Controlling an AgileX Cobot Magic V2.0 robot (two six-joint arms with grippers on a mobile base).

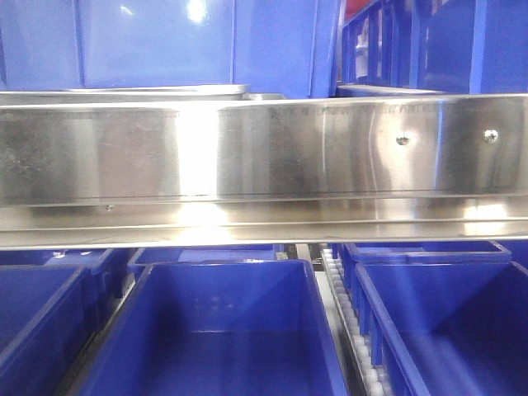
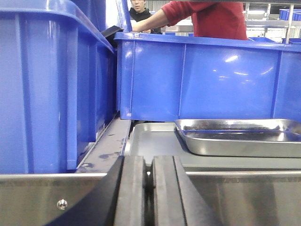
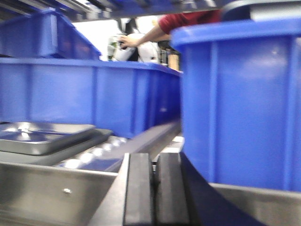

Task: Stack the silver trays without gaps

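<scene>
In the left wrist view a shiny silver tray [image 2: 240, 137] lies askew on top of a second, duller silver tray [image 2: 153, 143], past a steel rail. My left gripper [image 2: 148, 181] sits low in front of that rail. It is shut, with nothing between its black pads. The right wrist view shows the same pair at the far left: the upper tray [image 3: 40, 134] rests on the lower tray [image 3: 91, 140]. My right gripper [image 3: 154, 188] is shut and empty, well to the right of them. The front view shows only a thin tray rim [image 1: 157, 87] above the panel.
A long brushed-steel panel [image 1: 264, 153] with screw heads spans the front view. Deep blue bins [image 1: 223, 330] stand below it, and more blue bins [image 2: 202, 77] wall in the trays. A roller track [image 3: 101, 151] runs beside them. A person in a red sleeve [image 2: 207, 16] works behind.
</scene>
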